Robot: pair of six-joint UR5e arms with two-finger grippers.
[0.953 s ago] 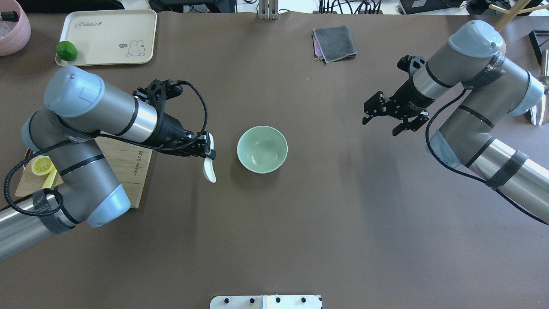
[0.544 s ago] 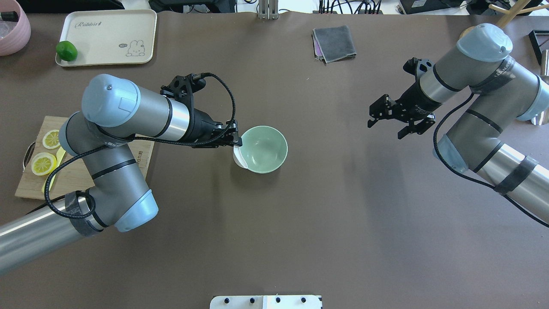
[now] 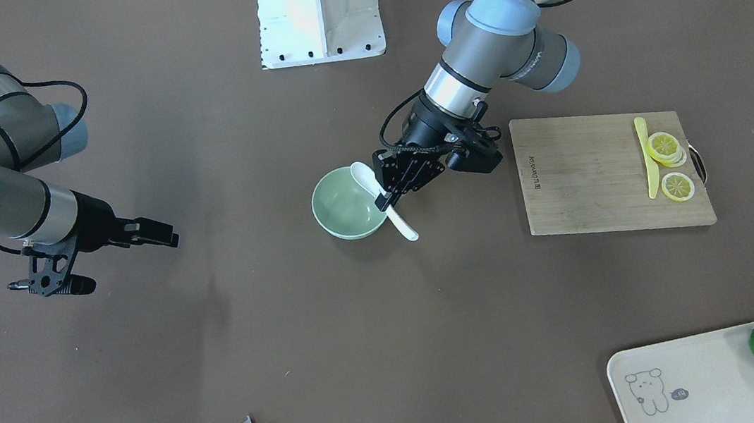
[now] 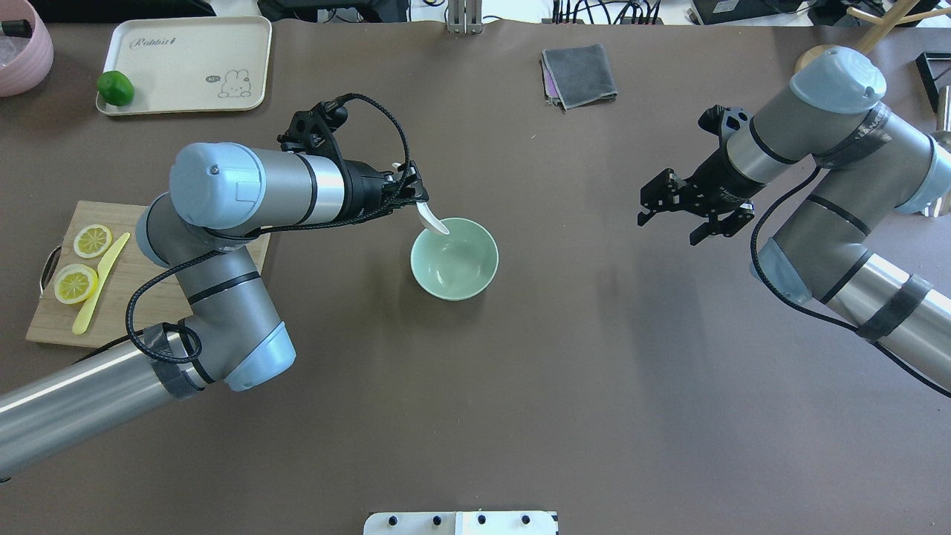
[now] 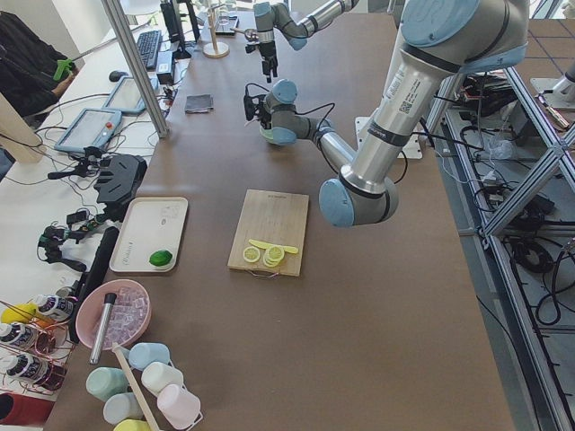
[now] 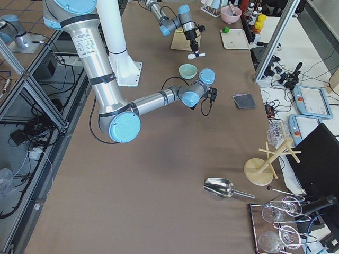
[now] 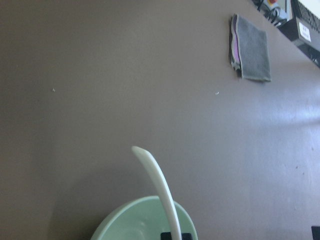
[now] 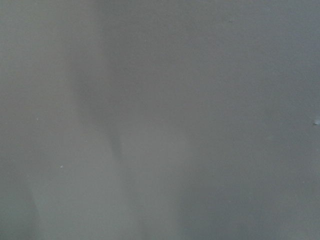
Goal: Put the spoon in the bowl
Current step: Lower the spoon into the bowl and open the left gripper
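**Spoon swung round to the far edge of the bowl**

A second ago the spoon (image 4: pixel 432 221) hung well off to the side of the bowl (image 4: pixel 475 273). Half a second ago it was at the bowl's edge, on the part nearer the robot. Now the left hand (image 4: pixel 417 198) has swung it to the farther part of that edge, on the left arm's side. The right arm has hardly moved.

The left hand is pinching the white spoon partway along. The spoon is up in the air and tilted. From overhead its scoop end lies across the rim of the green bowl. From the front its handle sticks out past the bowl. It is not lying in the bowl. The bowl sits upright near the middle of the brown surface (image 4: pixel 520 386).

The right hand (image 4: pixel 666 230) hangs well away from the bowl with its two fingers spread apart and nothing between them. Its own camera shows only blurry brown surface.

A wooden board (image 4: pixel 238 279) lies under the left arm, with lemon slices (image 4: pixel 76 284) and a yellow strip (image 4: pixel 100 282) on it. A tray (image 4: pixel 186 44) sits in a far corner with a lime (image 4: pixel 115 88) on its edge. A grey cloth (image 4: pixel 579 74) lies folded at the far side.
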